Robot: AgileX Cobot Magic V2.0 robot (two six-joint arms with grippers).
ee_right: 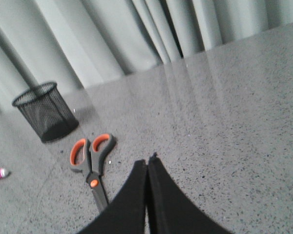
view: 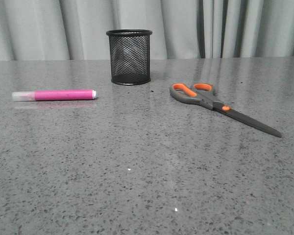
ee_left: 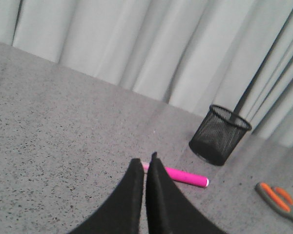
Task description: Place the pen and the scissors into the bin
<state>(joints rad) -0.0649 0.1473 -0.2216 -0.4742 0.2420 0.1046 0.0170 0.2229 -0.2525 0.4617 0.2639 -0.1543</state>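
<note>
Both end effectors, left (ee_left: 145, 163) and right (ee_right: 147, 163), are closed and empty above the speckled grey counter (view: 137, 186). The pink marker pen (view: 54, 95) lies at 10 o'clock, the grey-and-orange scissors (view: 220, 106) at 2 o'clock, and the black wire-mesh bin (view: 129, 57) stands upright at 12 o'clock. Recommended: open fully, then grip the pen mid-barrel. The wrist views crop the scissor blades; neither arm appears from the front.

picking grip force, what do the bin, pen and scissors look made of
Bin: black wire mesh, likely metal; see-through weave, solid rim. Pen: glossy pink plastic, translucent whitish cap. Scissors: matte grey handles lined with orange, probably plastic; dark grey blades, presumably metal.
</note>
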